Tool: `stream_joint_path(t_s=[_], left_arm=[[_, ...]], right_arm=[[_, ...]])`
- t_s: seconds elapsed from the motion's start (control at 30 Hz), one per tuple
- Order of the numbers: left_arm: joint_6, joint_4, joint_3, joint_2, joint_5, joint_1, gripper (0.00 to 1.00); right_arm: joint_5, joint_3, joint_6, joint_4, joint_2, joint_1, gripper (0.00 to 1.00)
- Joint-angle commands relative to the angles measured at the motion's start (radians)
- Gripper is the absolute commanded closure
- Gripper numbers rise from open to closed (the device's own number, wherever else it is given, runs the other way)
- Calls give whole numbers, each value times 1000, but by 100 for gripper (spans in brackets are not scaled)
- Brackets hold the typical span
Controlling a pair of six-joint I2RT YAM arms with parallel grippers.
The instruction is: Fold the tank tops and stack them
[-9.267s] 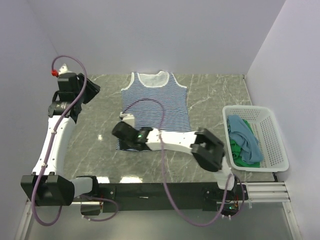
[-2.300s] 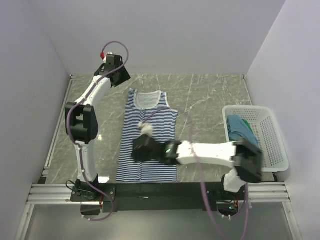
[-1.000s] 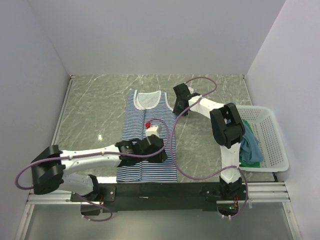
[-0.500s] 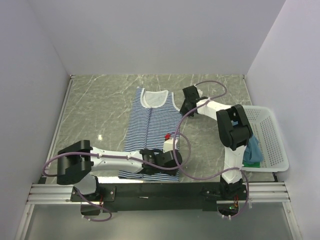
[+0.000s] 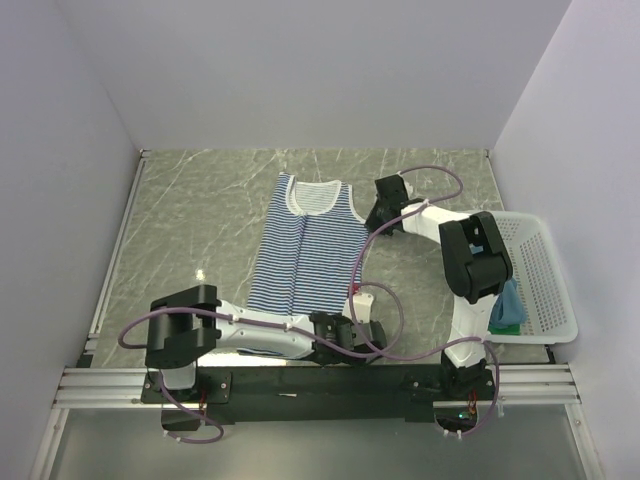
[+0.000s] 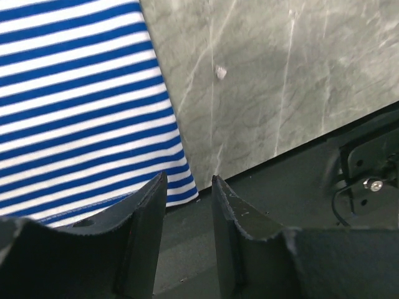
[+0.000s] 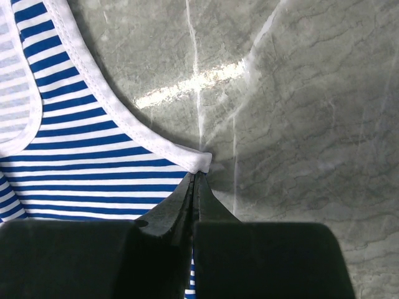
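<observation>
While right end effector seemingly pinches striped top, left gapes; basket: teal top, green top.

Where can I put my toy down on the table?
Left of the striped tank top, the table is bare up to the left wall. The right side is crowded by the right arm and the white basket.

The navy-and-white striped tank top lies flat on the worktop, only its left side folded in. Its white neckline is at the far end. The teal tank top and the green tank top sit crumpled in the basket.
</observation>
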Motion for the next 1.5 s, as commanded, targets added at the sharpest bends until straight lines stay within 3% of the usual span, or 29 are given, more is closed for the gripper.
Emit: stream_joint_path(t_s=[0.0, 0.33, 0.47, 0.5, 0.53, 0.97, 1.17, 1.47], left_arm=[[-43, -72, 58, 28, -62, -28, 59], [-64, -96, 92, 92, -69, -51, 67], [-67, -105, 96, 92, -80, -52, 88], [-67, -103, 95, 83, -83, -54, 99], [-64, -93, 87, 73, -88, -60, 99], [-139, 190, -240, -295, -60, -68, 99], [-248, 159, -333, -397, -111, -54, 99], [-458, -8, -457, -555, -195, -48, 99]], right_arm=[[-2, -34, -3, -24, -27, -18, 100], [-5, -44, -11, -21, -44, -29, 100], [-1, -51, -19, -21, -51, -33, 100], [2, -57, -19, -21, -54, -38, 100], [7, -60, -22, -23, -62, -40, 100], [88, -103, -65, -75, -186, -49, 100], [116, -30, -76, -127, -188, 9, 100], [186, 185, -57, -231, -54, 118, 100]])
